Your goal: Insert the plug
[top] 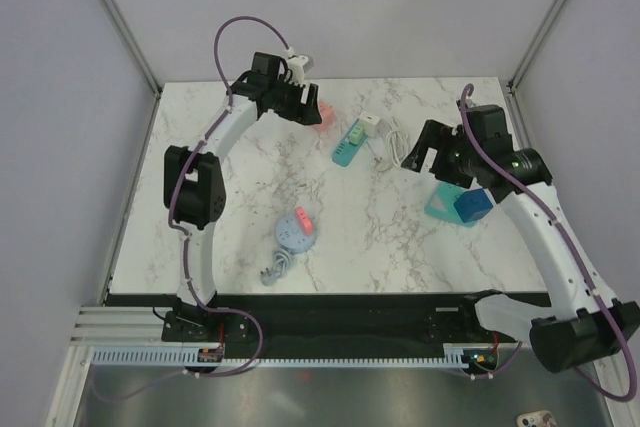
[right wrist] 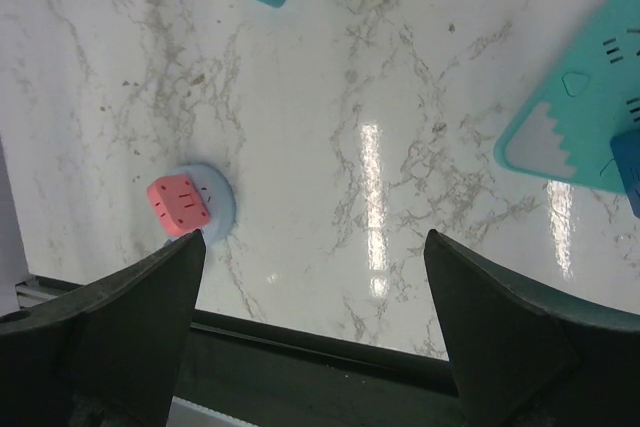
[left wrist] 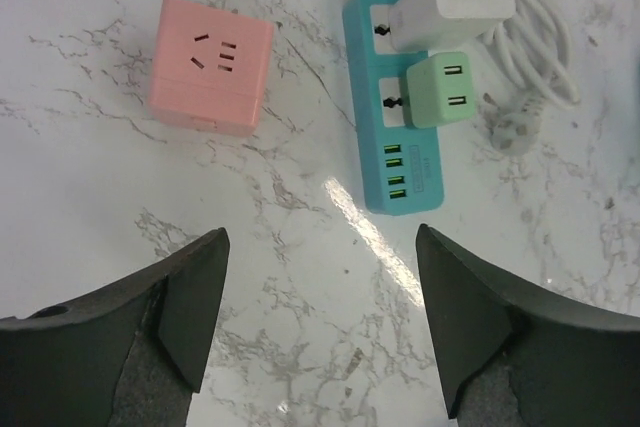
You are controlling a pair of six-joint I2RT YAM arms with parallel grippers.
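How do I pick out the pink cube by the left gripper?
Look to the table's far side, where a teal strip holds a white adapter and a green adapter. The pink cube sits just left of it, not touching. Unlike the redder cube mid-table, it lies on bare marble, not a round blue base.

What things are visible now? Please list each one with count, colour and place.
pink socket cube: one, pink, far side, left of centre
power strip: one, teal, right of pink cube
white adapter: one, white, plugged into strip
green adapter: one, green, plugged in beside it
white cable: one, white, coiled right of strip
round socket: one, pale blue, red cube on top, near middle
teal panel: one, teal, right side
blue cube: one, blue, by teal panel
table: one, white marble
left gripper: black, open
right gripper: black, open
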